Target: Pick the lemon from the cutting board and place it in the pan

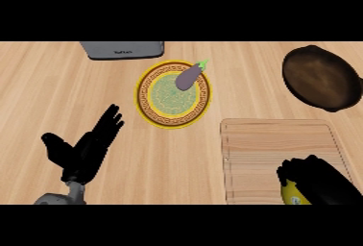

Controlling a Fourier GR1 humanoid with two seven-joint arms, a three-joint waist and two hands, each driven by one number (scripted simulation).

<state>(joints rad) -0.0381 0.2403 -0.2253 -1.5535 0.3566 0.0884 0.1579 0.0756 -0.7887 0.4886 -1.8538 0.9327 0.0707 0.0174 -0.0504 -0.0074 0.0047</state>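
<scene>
Yellow lemon is sitting at the cutting board's near right corner, the right hand curling around it. Lifting straight up before swinging far-right toward the dark pan seems wise. The left hand is resting released at the left.

You have one marking to log: a short line of dark lettering on the grey appliance at the counter's far edge, near the top of the head view. It sits on the face turned toward you, roughly centred. The characters are too small and blurred to read; you cannot make out a word, brand or number from it.

The plate carries an ornamental band round its yellow rim, a repeating key-style pattern, not writing.

You will find no legible text, label or numeral on the cutting board, the pan or the wooden counter.
</scene>
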